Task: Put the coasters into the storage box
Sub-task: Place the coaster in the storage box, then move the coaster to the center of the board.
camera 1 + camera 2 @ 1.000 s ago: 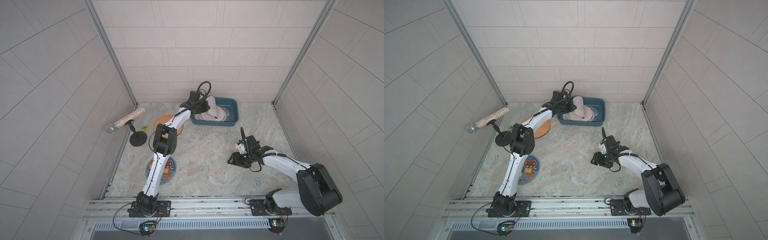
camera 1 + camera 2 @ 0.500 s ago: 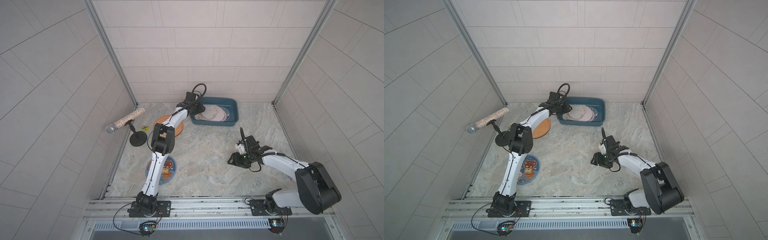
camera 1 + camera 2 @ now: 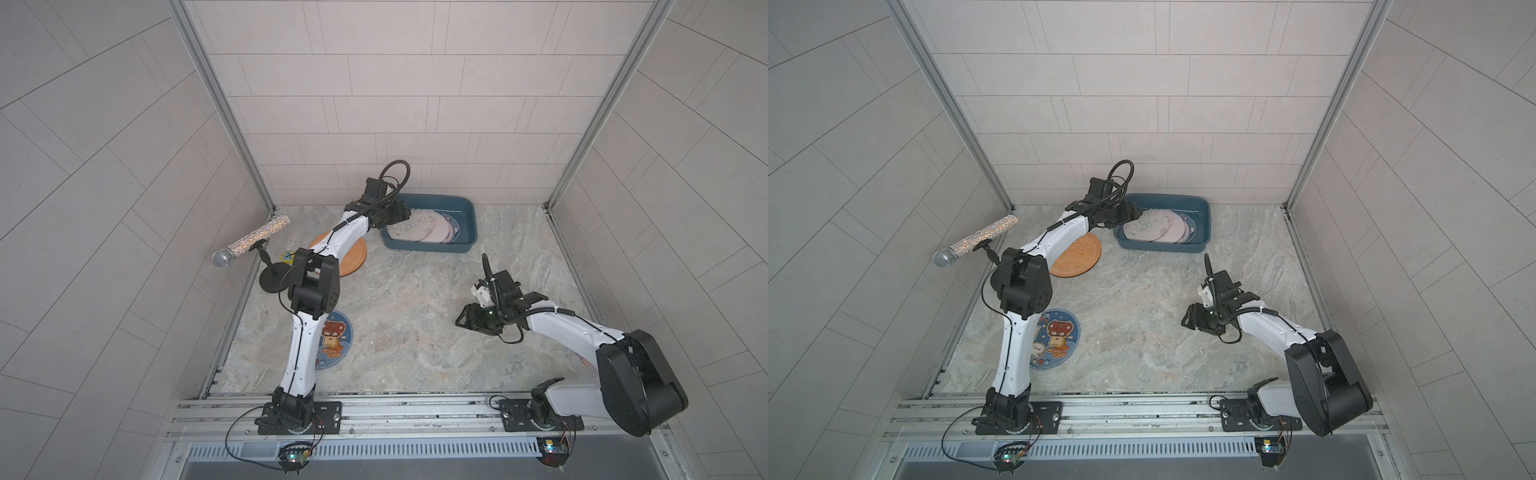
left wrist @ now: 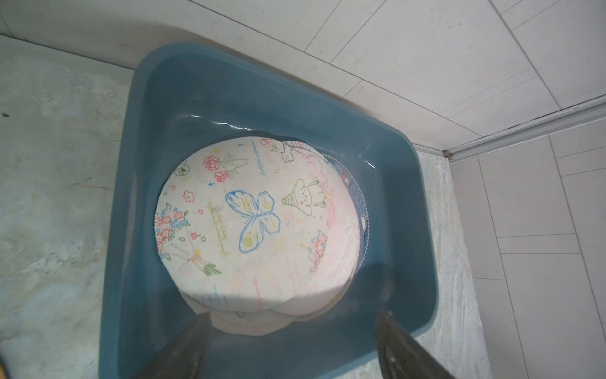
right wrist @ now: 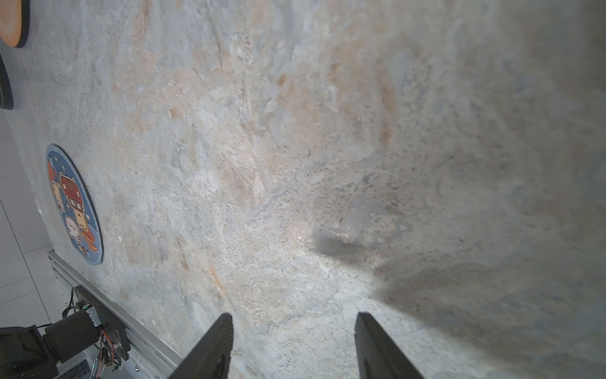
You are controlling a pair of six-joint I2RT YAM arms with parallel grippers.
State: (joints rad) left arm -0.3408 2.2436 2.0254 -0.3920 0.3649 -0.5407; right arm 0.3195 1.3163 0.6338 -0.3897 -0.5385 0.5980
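Observation:
The dark teal storage box point(image 3: 432, 248) point(image 3: 1163, 247) point(image 4: 137, 236) stands at the back wall. Several coasters lie stacked inside it. The top one is cream with a blue butterfly point(image 3: 409, 226) point(image 3: 1148, 226) point(image 4: 249, 213). My left gripper point(image 3: 400, 214) point(image 3: 1133, 214) point(image 4: 295, 316) hangs open over the box's left end, holding nothing. On the floor lie an orange coaster point(image 3: 353, 259) point(image 3: 1077, 257) point(image 5: 11, 23), partly under my left arm, and a blue cartoon coaster point(image 3: 334, 338) point(image 3: 1057, 336) point(image 5: 73, 203). My right gripper point(image 3: 463, 318) point(image 3: 1187, 318) point(image 5: 293, 316) stands open and empty over bare floor at mid right.
A glittery microphone point(image 3: 249, 243) point(image 3: 976, 241) leans on a stand with a black round base point(image 3: 274, 279) at the left wall. A tiny yellow badge point(image 3: 286, 257) lies beside it. Tiled walls close three sides, and a metal rail point(image 3: 415, 409) runs along the front.
My left gripper has opened and let go of the cream butterfly coaster, which now lies flat on the stack in the box. It has drawn back slightly left. The right arm has not moved.

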